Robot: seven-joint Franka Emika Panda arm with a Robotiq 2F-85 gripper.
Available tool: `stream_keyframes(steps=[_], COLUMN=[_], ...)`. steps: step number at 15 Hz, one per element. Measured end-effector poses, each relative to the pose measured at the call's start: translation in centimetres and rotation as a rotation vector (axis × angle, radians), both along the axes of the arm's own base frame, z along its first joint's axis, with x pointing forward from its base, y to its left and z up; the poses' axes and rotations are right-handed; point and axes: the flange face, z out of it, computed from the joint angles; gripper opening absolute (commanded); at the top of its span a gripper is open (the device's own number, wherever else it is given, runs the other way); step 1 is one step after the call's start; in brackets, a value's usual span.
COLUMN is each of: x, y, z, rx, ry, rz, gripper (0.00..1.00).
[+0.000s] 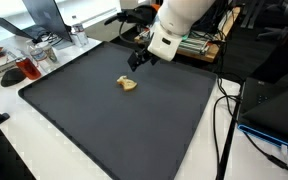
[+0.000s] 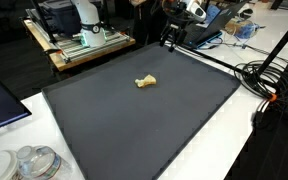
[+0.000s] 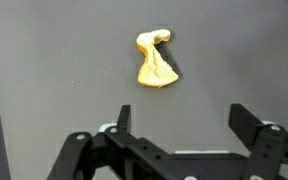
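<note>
Spread wide and empty, the tool (image 3: 179, 115) hung short of the yellow lump (image 3: 154, 65), which lay near the middle of the mat (image 3: 44, 60). Low and lopsided, the lump might have skidded away under an off-centre pinch.

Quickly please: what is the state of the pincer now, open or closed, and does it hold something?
Pincer: open, holding nothing; the yellow piece lies on the dark mat, apart from its fingers.
</note>
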Motion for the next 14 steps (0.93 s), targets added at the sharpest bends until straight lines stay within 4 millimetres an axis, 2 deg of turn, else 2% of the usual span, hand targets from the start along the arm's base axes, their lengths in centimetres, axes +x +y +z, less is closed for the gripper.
stream_keyframes(steps=[4, 7, 11, 14], x=[1.2, 1.9, 2.8, 3.4], y=[3.6, 5.6, 7.4, 8.1], z=[-2.3, -5.0, -8.6, -10.6], rx=[-0.055, -0.098, -0.150, -0.174], ry=[0.053, 0.089, 0.127, 0.144], rz=[-0.003, -0.022, -0.039, -0.044], gripper=[1.00, 1.00, 1.00, 1.00])
